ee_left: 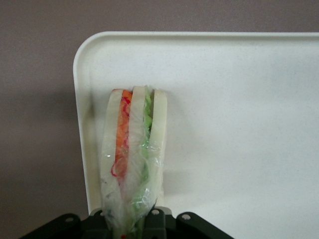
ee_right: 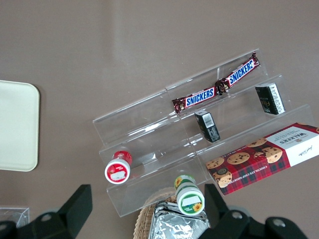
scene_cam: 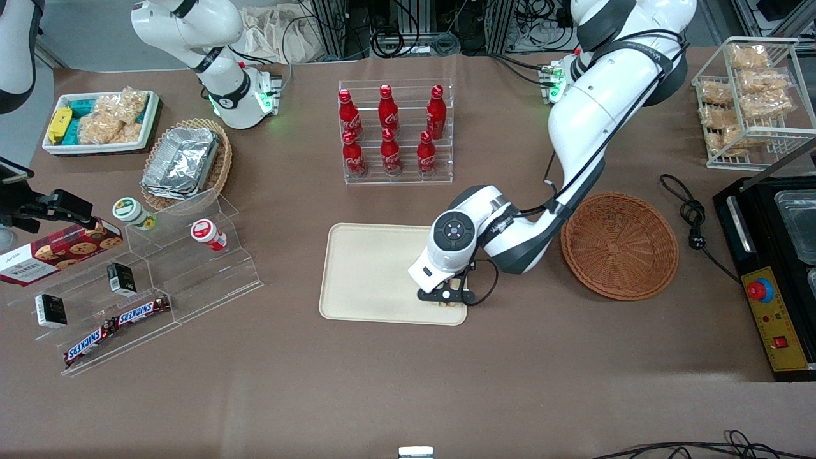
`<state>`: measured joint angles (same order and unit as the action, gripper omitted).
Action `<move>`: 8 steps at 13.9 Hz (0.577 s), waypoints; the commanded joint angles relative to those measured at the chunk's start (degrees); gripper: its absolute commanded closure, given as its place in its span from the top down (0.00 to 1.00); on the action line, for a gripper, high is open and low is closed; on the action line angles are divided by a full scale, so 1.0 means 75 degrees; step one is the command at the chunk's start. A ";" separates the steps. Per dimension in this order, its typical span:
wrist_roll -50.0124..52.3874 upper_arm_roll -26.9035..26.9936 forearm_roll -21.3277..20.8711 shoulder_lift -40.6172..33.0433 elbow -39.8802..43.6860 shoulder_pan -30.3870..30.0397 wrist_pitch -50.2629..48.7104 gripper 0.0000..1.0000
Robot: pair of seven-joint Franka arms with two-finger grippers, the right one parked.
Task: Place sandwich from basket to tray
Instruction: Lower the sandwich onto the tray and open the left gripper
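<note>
Brown cloth covers the desk (scene_cam: 408, 395), which is crowded along its edges. Six red bottles (scene_cam: 390, 131) stand in a clear rack farther from the front camera than the tray (scene_cam: 370, 271). Toward the parked arm's end sit a stepped acrylic stand (scene_cam: 159, 280) with Snickers bars (scene_cam: 118, 325), small jars and a cookie box (scene_cam: 57, 252), plus a tan basket with a foil container (scene_cam: 182, 162) and a white bin of snacks (scene_cam: 102, 121). Toward the working arm's end are a wire rack of wrapped snacks (scene_cam: 749, 95) and a black appliance (scene_cam: 774, 280).

Nothing lies between the tray and the basket (scene_cam: 621, 245) but the arm itself; the reddish woven basket sits beside the tray with nothing visible in it.

Over the tray's near corner at the basket's side, the gripper (scene_cam: 446, 299) has its jaws clamped on the sandwich (ee_left: 132, 154). In the wrist view the sandwich points away from the fingers (ee_left: 154, 226), its end at the tray surface just inside the rim. It shows three pale bread slices on edge, orange filling in one gap and green in the other, under clear, creased wrap.
</note>
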<state>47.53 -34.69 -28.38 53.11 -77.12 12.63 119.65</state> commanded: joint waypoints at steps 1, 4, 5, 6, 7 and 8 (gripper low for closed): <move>0.0085 0.0090 -0.0433 -0.0003 0.0251 0.0098 0.0007 1.00; 0.0190 0.0066 -0.0482 -0.0505 0.0239 0.0028 -0.0086 1.00; 0.0202 0.0066 -0.0435 -0.0763 0.0239 0.0004 -0.0168 1.00; 0.0202 0.0066 -0.0435 -0.0974 0.0228 -0.0112 -0.0366 1.00; 0.0202 0.0054 -0.0435 -0.1266 0.0181 -0.0217 -0.0635 1.00; 0.0167 0.0054 -0.0365 -0.1594 0.0123 -0.0416 -0.0974 1.00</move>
<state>48.04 -34.48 -31.25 46.68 -74.24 11.59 116.27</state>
